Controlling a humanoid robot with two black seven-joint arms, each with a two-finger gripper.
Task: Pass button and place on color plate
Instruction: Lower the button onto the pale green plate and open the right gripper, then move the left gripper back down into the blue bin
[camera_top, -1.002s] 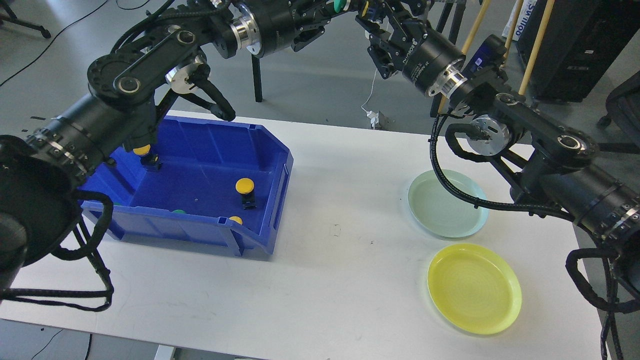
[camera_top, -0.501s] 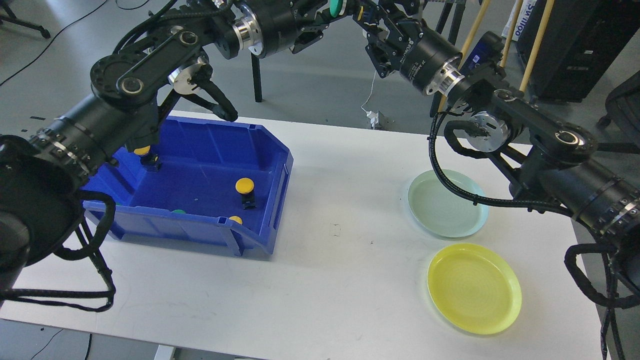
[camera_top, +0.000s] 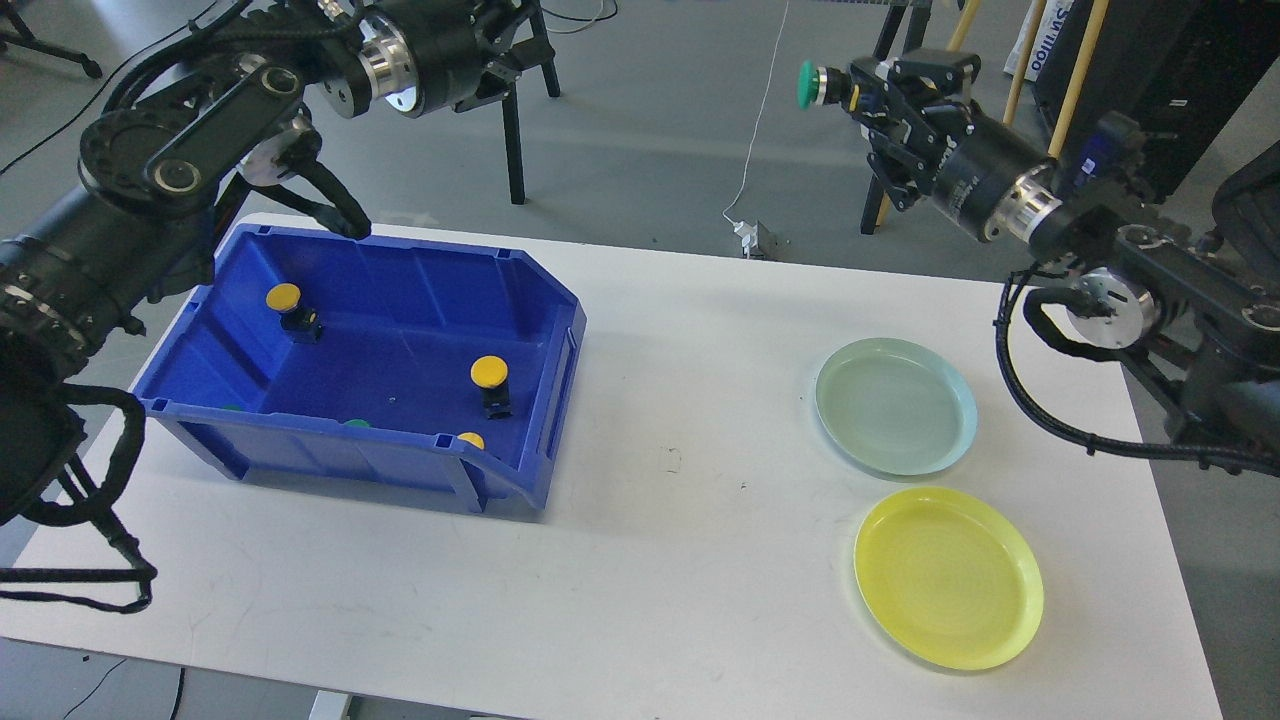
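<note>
My right gripper (camera_top: 852, 90) is shut on a green-capped button (camera_top: 808, 86) and holds it high above the floor behind the table, up and left of the plates. A pale green plate (camera_top: 896, 405) and a yellow plate (camera_top: 948, 577) lie on the right side of the white table (camera_top: 680, 560); both hold nothing. My left gripper (camera_top: 505, 35) is up at the top left, behind the blue bin (camera_top: 545, 330); it is dark and its fingers cannot be told apart. In the bin are yellow buttons (camera_top: 489, 372) (camera_top: 283, 297) and green ones (camera_top: 355, 423).
A third yellow button (camera_top: 470, 440) lies by the bin's front lip. A black stand's legs (camera_top: 514, 150) and a cable (camera_top: 750, 150) are on the floor behind the table. Wooden poles (camera_top: 1070, 90) lean at the back right.
The two grippers, close together at the top centre before, have parted. The right gripper moved right with the green button; the left arm swung back left, off the bin.
</note>
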